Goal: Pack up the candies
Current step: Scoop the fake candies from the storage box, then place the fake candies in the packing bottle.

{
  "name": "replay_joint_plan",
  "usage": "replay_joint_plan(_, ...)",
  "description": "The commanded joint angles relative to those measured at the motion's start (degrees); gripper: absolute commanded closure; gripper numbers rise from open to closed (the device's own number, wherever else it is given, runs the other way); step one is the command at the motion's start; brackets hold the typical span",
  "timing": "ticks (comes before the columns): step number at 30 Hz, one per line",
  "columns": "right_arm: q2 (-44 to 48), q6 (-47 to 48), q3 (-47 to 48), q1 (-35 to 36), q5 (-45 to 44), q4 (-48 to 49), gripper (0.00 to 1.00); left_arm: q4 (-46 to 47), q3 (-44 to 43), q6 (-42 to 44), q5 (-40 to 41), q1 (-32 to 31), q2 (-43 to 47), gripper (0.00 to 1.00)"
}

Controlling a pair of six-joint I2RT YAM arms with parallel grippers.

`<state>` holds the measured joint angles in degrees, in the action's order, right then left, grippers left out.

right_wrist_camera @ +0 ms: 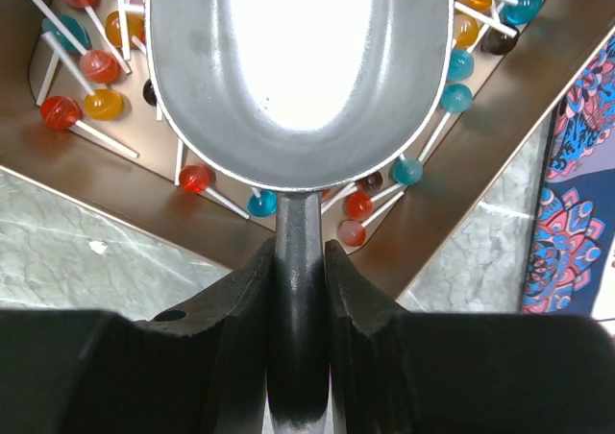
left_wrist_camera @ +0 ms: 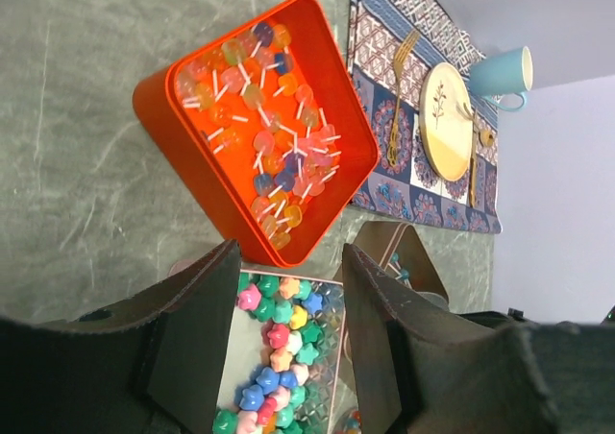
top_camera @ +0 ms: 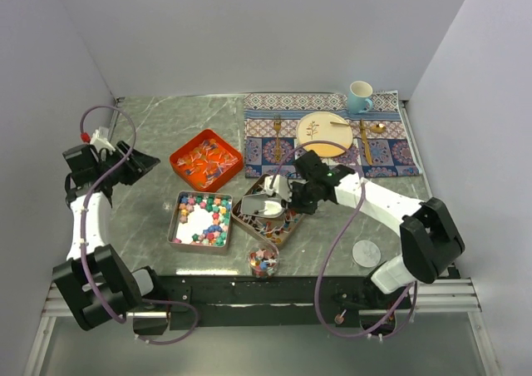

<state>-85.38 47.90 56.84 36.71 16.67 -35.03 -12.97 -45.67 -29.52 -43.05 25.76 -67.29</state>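
Note:
Chunky star-shaped candies [top_camera: 205,212] in pink, green, yellow, blue and orange lie in a silver tin [top_camera: 176,223]; they also show in the left wrist view [left_wrist_camera: 277,336]. Small lollipops fill an orange tray [top_camera: 206,160] and a brown tray [top_camera: 283,225]. My right gripper [top_camera: 297,195] is shut on the handle of a metal scoop [right_wrist_camera: 298,69], whose empty bowl hangs over the brown tray's lollipops [right_wrist_camera: 434,103]. My left gripper [top_camera: 148,162] is open and empty, raised at the left, with the orange tray [left_wrist_camera: 259,127] and the tin ahead of it.
A small glass cup [top_camera: 263,260] holding some candies stands at the near edge. A white round lid [top_camera: 366,252] lies to the right. A patterned placemat [top_camera: 391,155] at the back right bears a plate [top_camera: 324,132], a fork, a knife, a spoon and a blue mug [top_camera: 360,96].

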Motion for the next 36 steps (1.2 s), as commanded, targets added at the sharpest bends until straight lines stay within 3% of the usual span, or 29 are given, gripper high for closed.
replay_joint_plan(1,5.1,0.8,-2.3,-1.9,5.2,5.1,1.0,-1.3,-3.6,4.8,-3.2,0.7,-0.7,0.48)
replay_joint_plan(9,14.7,4.4,-1.8,-4.5,3.6,1.2,1.0,1.7,-3.0,2.1,-3.5,1.8,0.0,0.47)
replay_joint_plan(14,21.2,11.9,1.2,-3.5,0.8,-8.1,1.0,4.5,-0.7,-0.7,-3.2,1.8,1.5,0.47)
replay_joint_plan(23,33.4,24.3,0.0,10.1,-14.5,-23.1,1.0,7.2,0.5,-5.2,-3.8,1.8,4.0,0.48)
replay_joint_plan(28,30.9,22.5,3.8,18.0,-24.2,-27.2,1.0,9.5,2.5,-7.9,-3.4,1.8,7.4,0.47)
replay_joint_plan(36,24.7,23.6,9.5,23.7,-32.4,-28.9,1.0,9.5,6.6,-9.2,-3.3,1.8,13.0,0.47)
